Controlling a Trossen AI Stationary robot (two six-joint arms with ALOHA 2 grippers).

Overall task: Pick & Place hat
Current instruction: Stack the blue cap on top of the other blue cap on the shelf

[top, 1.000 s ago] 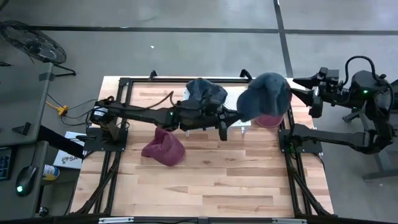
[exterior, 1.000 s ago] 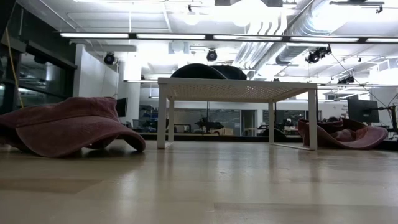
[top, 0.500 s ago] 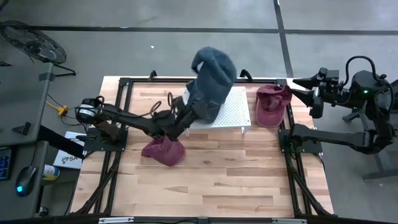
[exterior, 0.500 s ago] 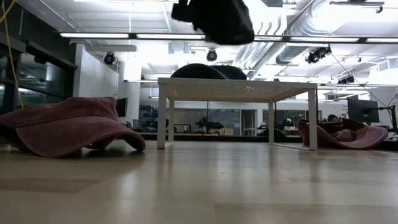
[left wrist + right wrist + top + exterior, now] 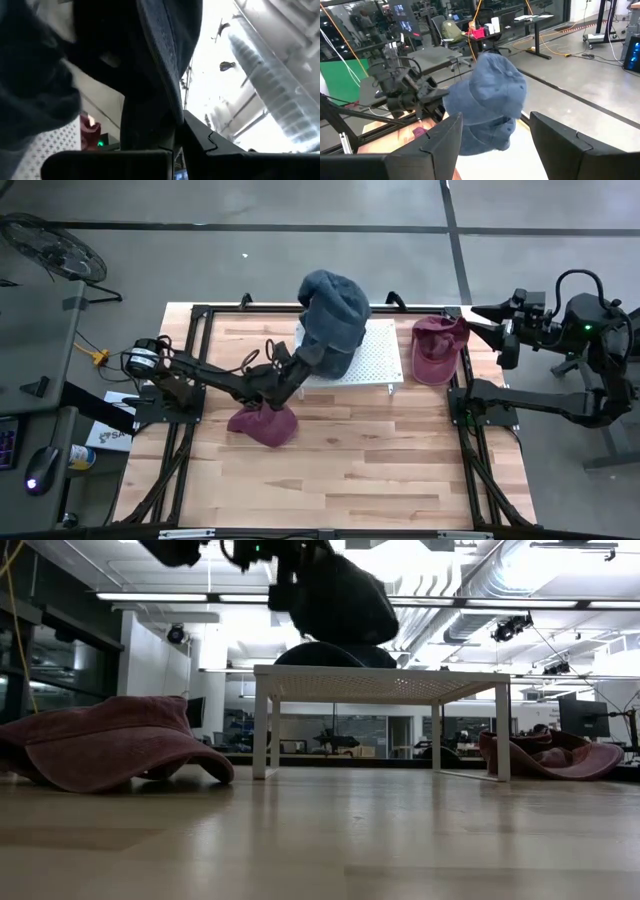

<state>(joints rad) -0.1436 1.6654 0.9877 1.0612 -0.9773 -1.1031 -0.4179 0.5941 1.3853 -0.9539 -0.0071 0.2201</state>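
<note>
Fingers of our left gripper [image 5: 300, 363] are pinching shut on the blue hat [image 5: 333, 320], and we are holding it aloft over the white perforated stand [image 5: 377, 360] at the back of the bench [image 5: 330, 470]. From the low view, the hat [image 5: 340, 598] is hanging just above the stand's top, where another dark hat [image 5: 335, 654] is already lying. Our right gripper [image 5: 500, 325] is waiting off the bench's far right corner, its fingers [image 5: 437, 142] partly open and empty.

To do this step well, we judge we should be lowering slowly and centring the crown over the stand, so the soft fabric is settling flat rather than draping off an edge or dragging the hat underneath. Only once it is resting should we be letting go.

One maroon cap [image 5: 263, 423] is lying on the bench below our left arm; another maroon cap [image 5: 437, 350] is sitting beside the stand. We are finding no readable brand, label or writing.
</note>
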